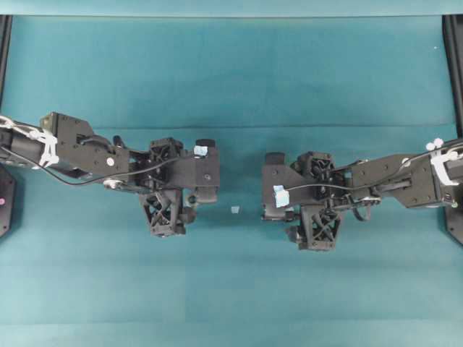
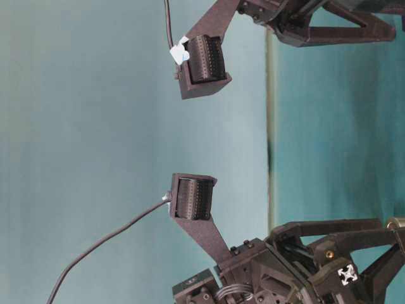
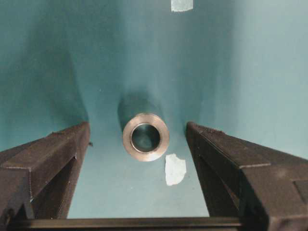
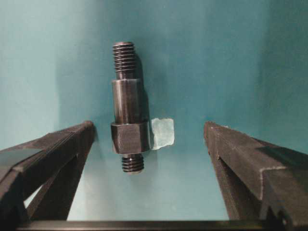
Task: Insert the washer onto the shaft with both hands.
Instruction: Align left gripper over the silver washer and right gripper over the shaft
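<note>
We see the washer [image 3: 145, 136] on teal cloth between the left gripper's [image 3: 138, 139] spread jaws; the shaft [image 4: 127, 108] lies between the right gripper's [image 4: 149, 134] spread jaws, apparently untouched.

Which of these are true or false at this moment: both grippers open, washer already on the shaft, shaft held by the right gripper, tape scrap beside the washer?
1. Both the left gripper and the right gripper are open. True.
2. The washer sits on the shaft. False: they lie apart on the table, each under a different gripper.
3. The right gripper holds the shaft. False: the shaft lies between open fingers, untouched.
4. A pale tape scrap lies beside the washer. True.
</note>
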You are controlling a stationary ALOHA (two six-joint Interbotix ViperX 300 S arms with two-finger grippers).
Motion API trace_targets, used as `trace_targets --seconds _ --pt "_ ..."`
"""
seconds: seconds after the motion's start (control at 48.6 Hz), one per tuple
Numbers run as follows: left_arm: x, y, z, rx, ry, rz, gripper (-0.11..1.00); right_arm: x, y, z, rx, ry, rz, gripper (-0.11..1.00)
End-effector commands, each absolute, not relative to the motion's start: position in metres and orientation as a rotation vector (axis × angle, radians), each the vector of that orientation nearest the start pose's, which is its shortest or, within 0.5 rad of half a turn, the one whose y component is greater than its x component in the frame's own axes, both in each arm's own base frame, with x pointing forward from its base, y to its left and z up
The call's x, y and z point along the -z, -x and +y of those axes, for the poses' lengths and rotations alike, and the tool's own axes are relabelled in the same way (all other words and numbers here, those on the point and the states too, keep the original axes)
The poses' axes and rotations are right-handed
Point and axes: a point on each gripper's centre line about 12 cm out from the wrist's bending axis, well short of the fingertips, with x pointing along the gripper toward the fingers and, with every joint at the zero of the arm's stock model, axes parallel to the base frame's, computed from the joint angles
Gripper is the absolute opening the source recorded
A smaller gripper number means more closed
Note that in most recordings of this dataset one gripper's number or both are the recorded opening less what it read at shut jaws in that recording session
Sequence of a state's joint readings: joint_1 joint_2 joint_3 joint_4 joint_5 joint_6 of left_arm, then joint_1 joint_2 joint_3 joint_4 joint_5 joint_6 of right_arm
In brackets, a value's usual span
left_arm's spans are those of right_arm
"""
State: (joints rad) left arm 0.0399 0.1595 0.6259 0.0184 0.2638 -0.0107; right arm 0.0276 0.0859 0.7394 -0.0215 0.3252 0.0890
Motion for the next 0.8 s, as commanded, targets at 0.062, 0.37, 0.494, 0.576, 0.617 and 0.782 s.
trace_targets --seconds 0.062,0.37,0.494,0.576,0.617,0.782 --pt "-0.1051 -0.3816 0.0165 -0.038 0.011 1.026 0.88 -0.0940 -0.3382 0.0096 0.024 -0.049 1.141 0.85" --pt "-0.1048 -0.3813 0.0164 -0.045 0.023 1.026 0.88 -0.0916 -0.3385 0.0091 0.025 -0.050 1.144 0.85" --pt "-0.1048 -0.3813 0.0164 -0.045 0.023 1.026 0.88 -0.0911 -0.3384 0.0097 0.024 -0.049 1.146 0.85" --pt "-0.1048 -0.3813 0.0164 -0.045 0.023 1.026 0.88 -0.0906 -0.3384 0.0097 0.024 -0.049 1.147 0.85" --pt "-0.1048 -0.3813 0.0164 -0.046 0.025 1.026 0.88 -0.0906 -0.3385 0.0091 0.026 -0.051 1.146 0.85" --pt "-0.1048 -0.3813 0.0164 -0.045 0.023 1.026 0.88 -0.0906 -0.3385 0.0091 0.026 -0.051 1.146 0.84"
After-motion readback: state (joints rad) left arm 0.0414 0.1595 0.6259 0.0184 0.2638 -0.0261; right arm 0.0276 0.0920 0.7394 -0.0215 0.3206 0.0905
